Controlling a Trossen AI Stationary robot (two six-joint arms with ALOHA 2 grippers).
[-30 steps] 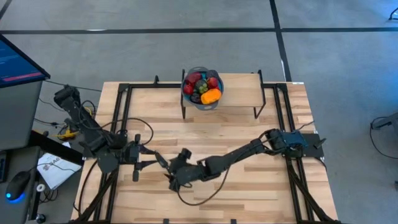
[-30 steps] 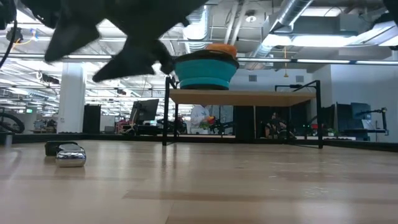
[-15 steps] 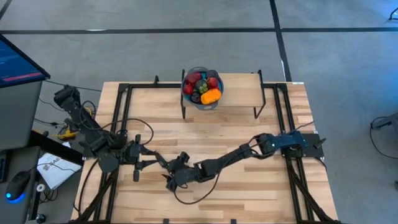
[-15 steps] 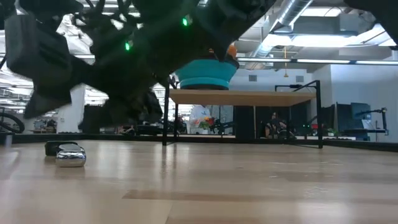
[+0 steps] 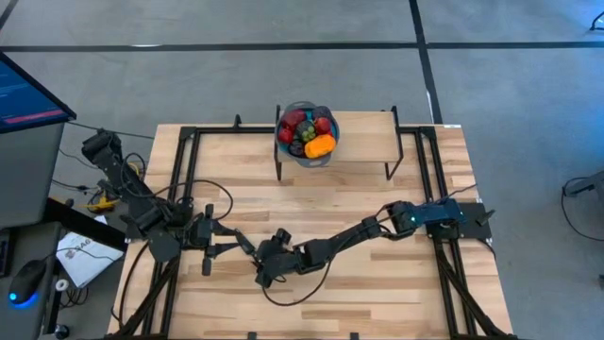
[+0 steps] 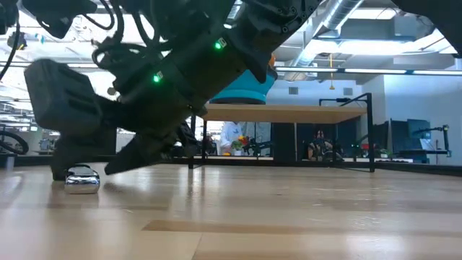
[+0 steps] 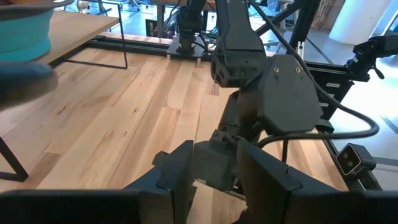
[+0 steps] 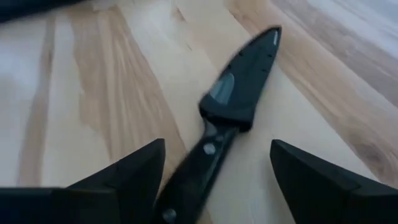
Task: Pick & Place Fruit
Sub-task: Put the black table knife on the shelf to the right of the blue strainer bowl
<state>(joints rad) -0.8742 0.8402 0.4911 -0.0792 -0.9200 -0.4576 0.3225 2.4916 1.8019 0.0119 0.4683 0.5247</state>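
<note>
Since half a second ago the right gripper [image 5: 264, 271] has sunk lower over the near-left part of the table [image 5: 377, 293], so that in the low view the arm's dark bulk now reaches almost to the wood. Its fingers [image 8: 124, 177] stand spread wide, with a black-handled knife [image 8: 217, 134] lying flat on the boards between them, blade pointing away; the fingers do not yet touch it. Just beside it, the left gripper [image 5: 247, 247] waits near the left edge, aimed at the right arm; its fingers [image 7: 177, 174] are parted and hold nothing. A small silvery object [image 6: 81, 180] rests on the tabletop to the left in the low view. Farther back, a low wooden shelf [image 5: 363, 142] spans the far side, and on it sits a blue bowl [image 6: 242, 83] holding the fruit [image 5: 307, 132], red, orange and dark pieces heaped together, well apart from both grippers.
</note>
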